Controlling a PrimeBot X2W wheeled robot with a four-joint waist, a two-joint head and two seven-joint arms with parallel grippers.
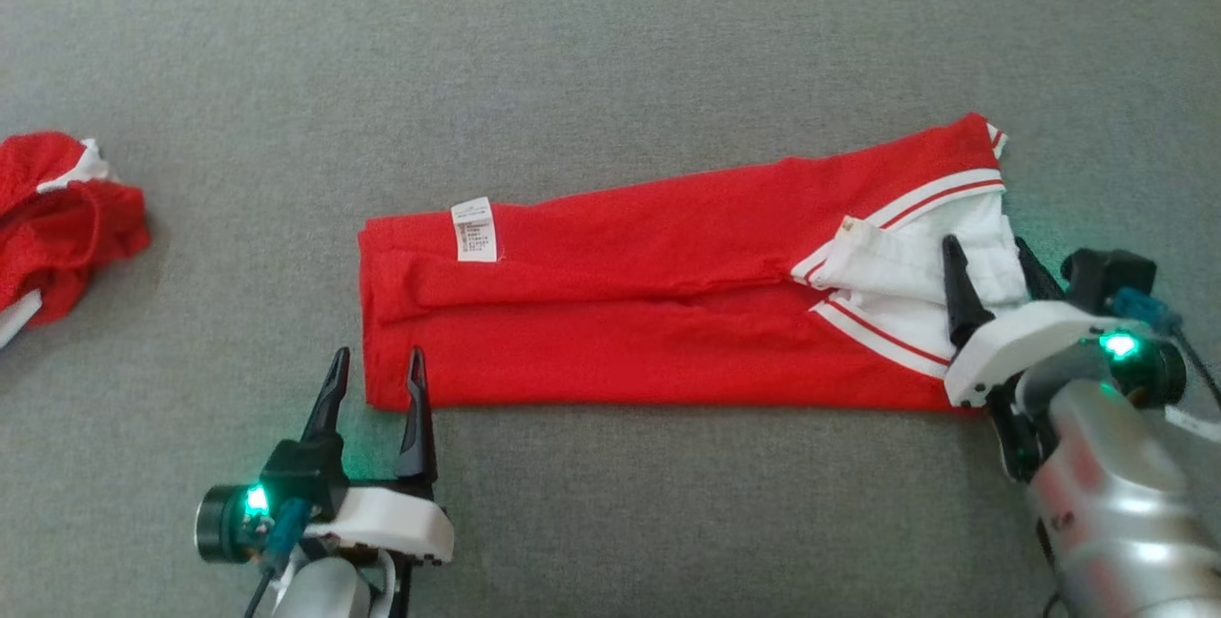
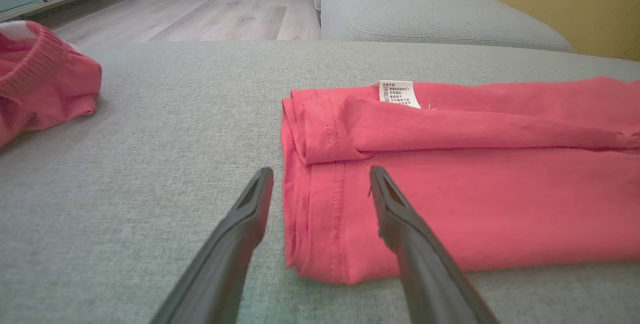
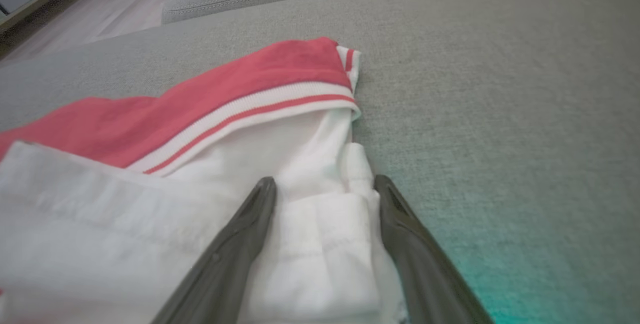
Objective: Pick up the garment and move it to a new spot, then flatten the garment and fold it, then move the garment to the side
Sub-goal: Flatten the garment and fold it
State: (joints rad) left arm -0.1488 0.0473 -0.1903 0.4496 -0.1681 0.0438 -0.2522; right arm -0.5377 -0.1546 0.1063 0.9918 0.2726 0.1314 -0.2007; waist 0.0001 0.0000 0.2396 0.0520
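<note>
The garment [image 1: 658, 313] is red with a white collar end and white-red stripes, folded into a long band across the grey cushion. A white care label [image 1: 474, 229] sits near its left end. My left gripper [image 1: 376, 375] is open at the band's near left corner, one finger over the cloth and one over bare cushion; the left wrist view shows that corner [image 2: 320, 224] between the fingers [image 2: 400, 214]. My right gripper [image 1: 992, 256] is open over the white collar end [image 3: 320, 234], straddling a white fold.
A second red and white cloth [image 1: 57, 217] lies bunched at the cushion's left edge, also seen in the left wrist view [image 2: 45, 79]. Grey sofa surface [image 1: 610, 55] spreads behind the band. A sofa back [image 2: 430, 9] and wooden floor [image 2: 200, 9] lie beyond.
</note>
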